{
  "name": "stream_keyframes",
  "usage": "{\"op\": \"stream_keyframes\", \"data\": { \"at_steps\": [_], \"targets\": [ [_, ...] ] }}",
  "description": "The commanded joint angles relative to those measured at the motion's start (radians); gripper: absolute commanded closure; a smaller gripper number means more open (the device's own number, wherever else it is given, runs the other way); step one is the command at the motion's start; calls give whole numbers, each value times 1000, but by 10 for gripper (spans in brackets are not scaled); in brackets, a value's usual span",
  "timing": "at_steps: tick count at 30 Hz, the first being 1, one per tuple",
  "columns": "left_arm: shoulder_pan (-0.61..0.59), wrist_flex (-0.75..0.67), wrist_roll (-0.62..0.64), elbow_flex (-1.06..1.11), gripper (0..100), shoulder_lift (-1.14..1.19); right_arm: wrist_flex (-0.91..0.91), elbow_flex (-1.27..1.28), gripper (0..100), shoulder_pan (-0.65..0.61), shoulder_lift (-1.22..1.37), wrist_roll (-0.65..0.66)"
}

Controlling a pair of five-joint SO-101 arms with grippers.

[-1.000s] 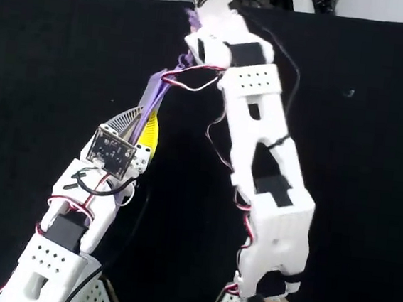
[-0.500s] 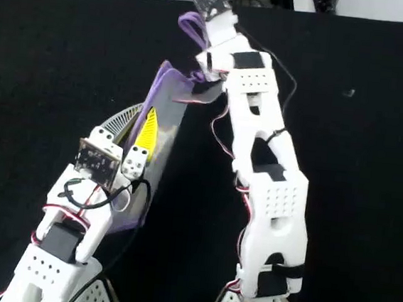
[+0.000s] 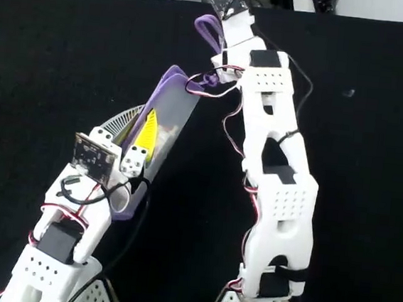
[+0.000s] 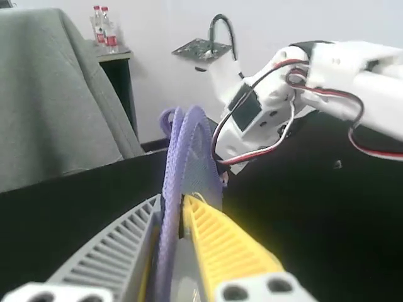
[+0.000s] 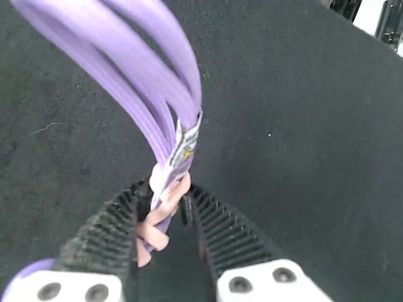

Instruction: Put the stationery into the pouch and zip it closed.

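So the soft purple fabric pouch (image 3: 163,115) with the greyish see-through side is hanging in the air over the black table (image 3: 360,138), strung between both arms. The left pincer (image 4: 173,201), the one with a grey and a yellow finger, is clamped on the pouch's upper long edge. The right pincer (image 5: 164,192), with black ribbed fingers, is clenched at the base of the purple strap loop (image 5: 157,94) at the far end, with a small pinkish tab (image 5: 154,229) caught in there too. My guess is this thing is light and floppy: it'll sag and twist unless both ends are kept taut, and the slick panel looks like a bad place to pinch. The seam, the strap and the zip pull seem like the safer holds. As for what's inside, I honestly can't tell. The yellow behind the panel looks like the pincer's finger, not stationery, and I can't make out whether the zip is shut.
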Motion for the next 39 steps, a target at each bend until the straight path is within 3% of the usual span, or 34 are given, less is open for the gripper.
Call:
{"op": "stream_keyframes", "data": {
  "at_steps": [1,12,18,22,24,33,39],
  "targets": [
    [-70,-15,21,-200,972,-89,38,-15,988,153,30,6],
    [-68,-64,-52,-154,953,255,330,-225,988,204,16,9],
    [-67,-66,26,-171,727,350,410,-289,988,242,18,11],
    [-68,-66,71,-182,686,350,404,-291,985,229,19,6],
    [-74,-66,69,-185,686,350,408,-292,950,212,19,6],
    [-76,-64,63,-193,686,348,456,-354,618,155,-13,15],
    [-76,-60,63,-182,686,293,624,-578,588,133,-73,15]
  ]
}}
